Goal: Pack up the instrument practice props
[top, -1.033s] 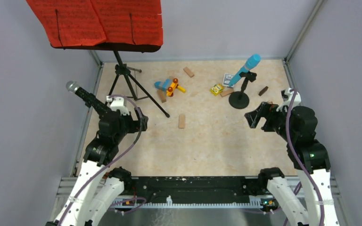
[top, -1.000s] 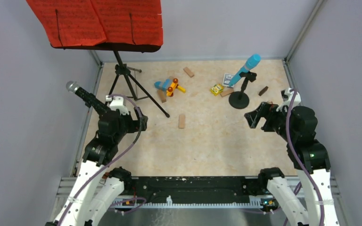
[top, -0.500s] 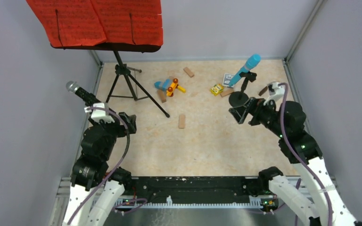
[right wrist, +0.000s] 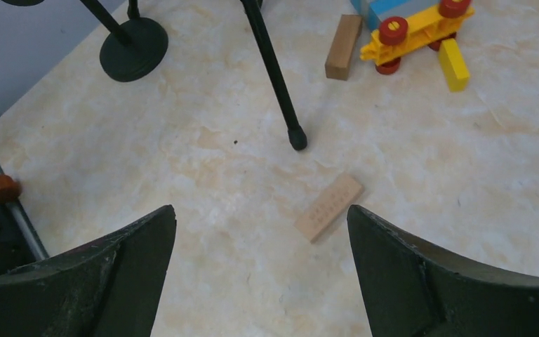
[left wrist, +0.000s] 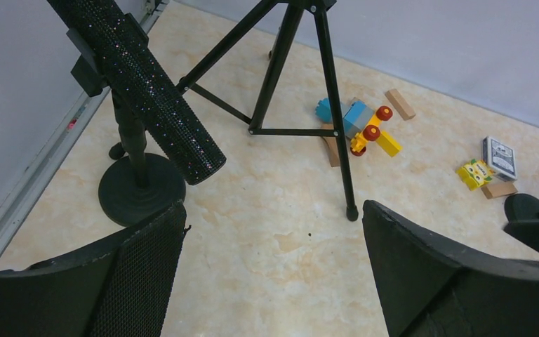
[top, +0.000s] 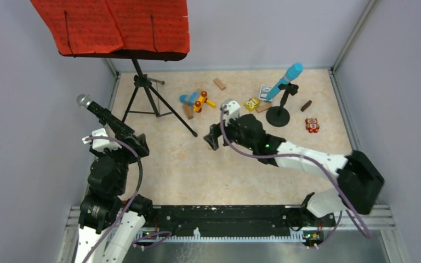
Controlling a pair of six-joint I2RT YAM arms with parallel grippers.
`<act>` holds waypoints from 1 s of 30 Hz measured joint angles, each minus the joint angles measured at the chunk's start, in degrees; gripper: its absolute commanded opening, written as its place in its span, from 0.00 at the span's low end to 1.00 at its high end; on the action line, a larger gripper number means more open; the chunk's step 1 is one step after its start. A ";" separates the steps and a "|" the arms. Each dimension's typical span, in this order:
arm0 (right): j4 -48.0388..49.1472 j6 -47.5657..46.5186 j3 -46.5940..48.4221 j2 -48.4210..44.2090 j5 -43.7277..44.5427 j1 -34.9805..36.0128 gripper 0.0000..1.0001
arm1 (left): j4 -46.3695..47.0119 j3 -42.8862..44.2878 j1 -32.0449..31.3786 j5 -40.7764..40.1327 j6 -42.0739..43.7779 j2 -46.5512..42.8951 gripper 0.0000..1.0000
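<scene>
The black music desk with red sheet-music pages (top: pixel 115 27) stands at the back left on tripod legs (top: pixel 148 98). A black silver-headed microphone (top: pixel 101 115) leans in its round-based holder (left wrist: pixel 140 189) by the left wall. My left gripper (top: pixel 137 145) is open just near of it, with only bare floor between the fingers (left wrist: pixel 274 232). The blue microphone (top: pixel 286 79) sits in its holder (top: pixel 278 116) at the back right. My right gripper (top: pixel 212 139) is open at mid-table, well above a wooden block (right wrist: pixel 328 208), near a tripod foot (right wrist: pixel 297 139).
A colourful toy vehicle (top: pixel 197 101) and several wooden blocks (top: pixel 219 83) lie behind the right gripper. A yellow block (top: pixel 252 104), a card box (top: pixel 265 91) and a small red figure (top: pixel 311 125) lie around the blue microphone's holder. Grey walls close in the left, back and right.
My right arm has reached far left, from the right side to mid-table, uncovering the red figure. My left arm has risen and shifted slightly left. Both grippers stay open.
</scene>
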 measured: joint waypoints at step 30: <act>6.69 -19.50 59.58 58.27 -16.96 -1.18 0.66 | -0.42 -0.15 1.66 0.70 0.52 0.55 0.99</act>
